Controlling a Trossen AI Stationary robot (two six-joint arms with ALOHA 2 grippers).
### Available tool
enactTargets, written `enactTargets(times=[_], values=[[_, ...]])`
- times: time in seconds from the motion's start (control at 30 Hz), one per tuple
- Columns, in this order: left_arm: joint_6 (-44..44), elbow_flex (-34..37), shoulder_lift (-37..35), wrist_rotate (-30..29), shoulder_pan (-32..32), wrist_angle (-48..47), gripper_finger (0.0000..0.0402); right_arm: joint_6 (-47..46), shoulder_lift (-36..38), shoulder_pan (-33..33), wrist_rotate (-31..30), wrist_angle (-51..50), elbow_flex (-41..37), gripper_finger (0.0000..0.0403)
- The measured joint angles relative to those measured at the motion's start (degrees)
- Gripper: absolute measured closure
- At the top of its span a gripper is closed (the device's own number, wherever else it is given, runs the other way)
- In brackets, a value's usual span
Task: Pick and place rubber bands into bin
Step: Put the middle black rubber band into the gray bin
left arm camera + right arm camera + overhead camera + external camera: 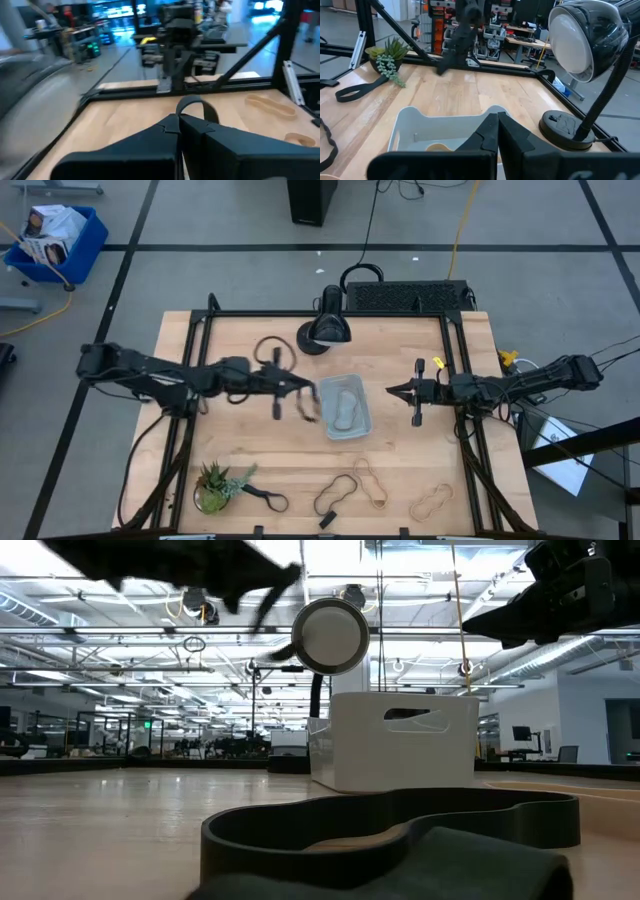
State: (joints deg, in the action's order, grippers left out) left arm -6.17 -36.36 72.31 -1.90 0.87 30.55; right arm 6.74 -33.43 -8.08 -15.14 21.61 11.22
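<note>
- The left gripper (312,394), at the end of the dark left arm reaching in over the light wooden table (400,470), hovers just beside the left rim of the small opaque, whitish plastic bin (345,406).
- Its fingers are clenched on a thin black rubber band (305,406); in the left wrist view the loop (197,107) arches out just past the closed fingertips.
- The right gripper (392,391) hangs near the bin's right side, apart from it, with its two fingers pressed together on nothing; the right wrist view shows them closed above the bin's wall (445,122).
- A tan band lies inside the bin (346,412); whether more lie under it cannot be told.
- A loop of the left arm's own cable shows behind the arm, near the black desk lamp with a round head (327,328).
- Along the near edge of the table lie a black band (335,492), a tan band (374,485) just beside it and another tan band (432,501) further right.
- A small potted green plant (214,488) stands at the near left corner, with a thicker black strap (262,498) beside it.
- An opaque blue crate (60,245) holding printed cartons sits on the floor at far left; their print is too small to read, and no other writing can be made out.
</note>
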Motion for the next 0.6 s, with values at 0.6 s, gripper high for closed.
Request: enactTargets(times=[0.6], values=[[-3.7, -15.7, 29.5, 6.1, -4.9, -0.4, 0.04, 0.0, 0.0, 0.0, 0.2, -0.5, 0.0, 0.0403]])
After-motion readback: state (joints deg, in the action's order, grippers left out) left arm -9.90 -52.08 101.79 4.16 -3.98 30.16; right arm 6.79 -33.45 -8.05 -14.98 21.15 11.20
